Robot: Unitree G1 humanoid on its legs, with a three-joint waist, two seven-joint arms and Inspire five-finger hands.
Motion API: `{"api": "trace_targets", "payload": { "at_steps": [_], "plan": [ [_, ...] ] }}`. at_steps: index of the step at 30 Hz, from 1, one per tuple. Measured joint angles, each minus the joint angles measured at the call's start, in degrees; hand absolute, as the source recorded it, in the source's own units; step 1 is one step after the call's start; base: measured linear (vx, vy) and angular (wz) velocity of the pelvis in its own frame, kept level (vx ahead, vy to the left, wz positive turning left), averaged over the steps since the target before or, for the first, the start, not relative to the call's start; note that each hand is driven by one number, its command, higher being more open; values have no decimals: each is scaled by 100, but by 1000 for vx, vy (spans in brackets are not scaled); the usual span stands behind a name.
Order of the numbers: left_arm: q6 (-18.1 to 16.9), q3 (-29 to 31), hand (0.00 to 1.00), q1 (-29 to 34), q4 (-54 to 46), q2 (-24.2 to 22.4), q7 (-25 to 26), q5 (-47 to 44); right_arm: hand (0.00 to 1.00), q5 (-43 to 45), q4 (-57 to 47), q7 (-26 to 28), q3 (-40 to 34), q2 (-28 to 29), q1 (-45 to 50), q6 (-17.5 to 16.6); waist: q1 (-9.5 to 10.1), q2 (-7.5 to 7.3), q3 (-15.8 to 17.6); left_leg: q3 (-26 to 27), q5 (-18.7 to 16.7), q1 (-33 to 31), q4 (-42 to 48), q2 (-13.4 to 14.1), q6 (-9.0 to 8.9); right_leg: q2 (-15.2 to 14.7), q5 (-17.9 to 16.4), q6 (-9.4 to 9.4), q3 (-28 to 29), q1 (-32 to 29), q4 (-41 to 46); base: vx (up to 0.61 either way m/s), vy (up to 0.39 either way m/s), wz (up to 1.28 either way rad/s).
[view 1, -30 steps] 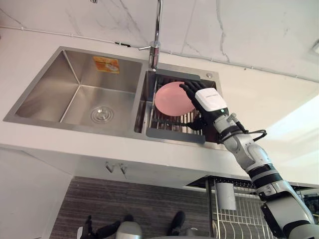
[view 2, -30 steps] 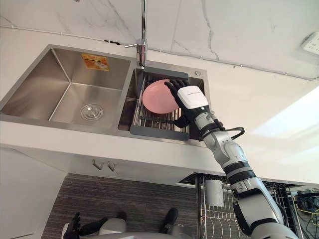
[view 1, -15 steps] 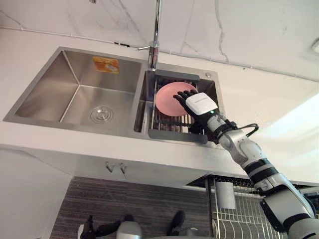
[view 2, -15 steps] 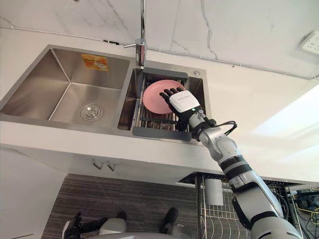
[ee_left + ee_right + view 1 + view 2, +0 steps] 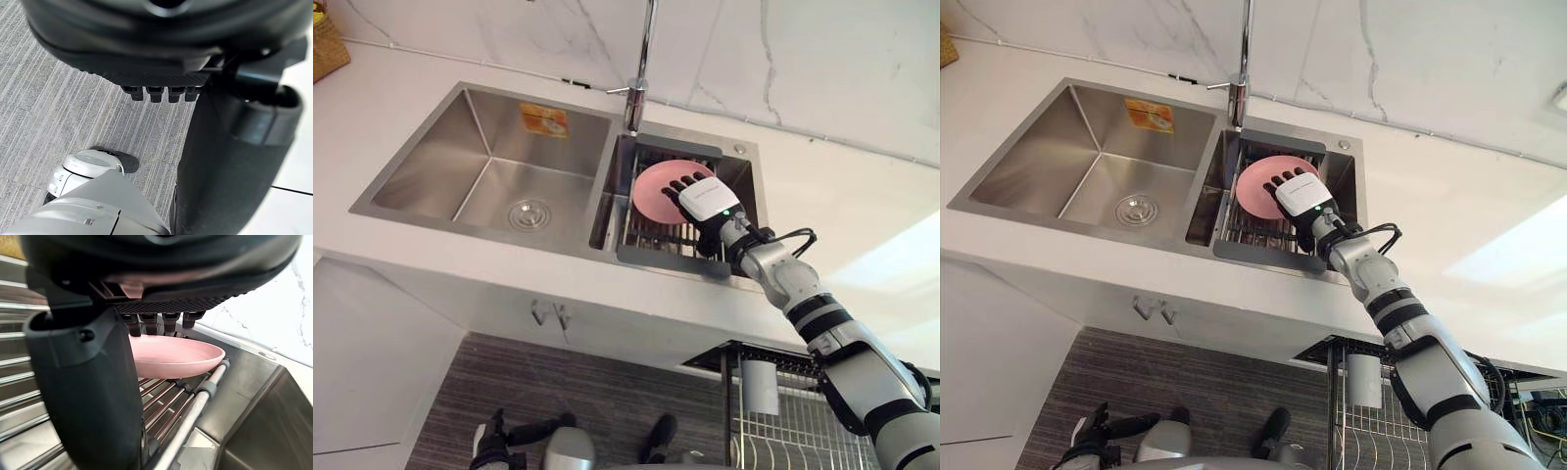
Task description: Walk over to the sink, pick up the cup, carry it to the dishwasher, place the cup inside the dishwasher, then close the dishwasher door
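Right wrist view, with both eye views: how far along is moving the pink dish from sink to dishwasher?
Done: the robot is at the sink. In hand: the right hand reaches over the pink dish on the drain rack, fingers straight, not yet gripping. The left hand hangs low, idle. Left: grasp, lift, carry, load the wire basket below the counter, shut the door.

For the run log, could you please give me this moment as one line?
phase: pre-grasp | right hand: open, fingers over pink dish on rack in sink | left hand: open, low at side
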Motion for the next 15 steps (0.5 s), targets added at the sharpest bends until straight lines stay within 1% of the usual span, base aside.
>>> {"api": "trace_targets", "payload": {
  "at_steps": [4, 9, 15],
  "plan": [
    [-4, 1, 100, -111, 6, 5, 0, 0, 0, -116, 86, -181, 29, 5, -28, 176, 100, -3, -3, -7, -35, -80, 113, 31, -22, 30, -9, -12, 6, -22, 0, -24, -1, 0],
    [-6, 1, 100, -121, 7, 11, 10, 0, 0, -235, 250, -495, 39, 124, -42, 248, 115, -10, -14, -5, -56, -126, 162, 83, -51, 78, -32, -43, 17, -39, 0, -12, -5, -1],
    [-40, 3, 100, -133, 16, 30, 30, -16, 0, -233, 254, -1196, 45, 337, 44, 566, 92, -9, -14, 74, -73, -172, 196, 167, -99, 170, -68, -93, 89, -122, 1, -13, -15, -8]
  ]
}}
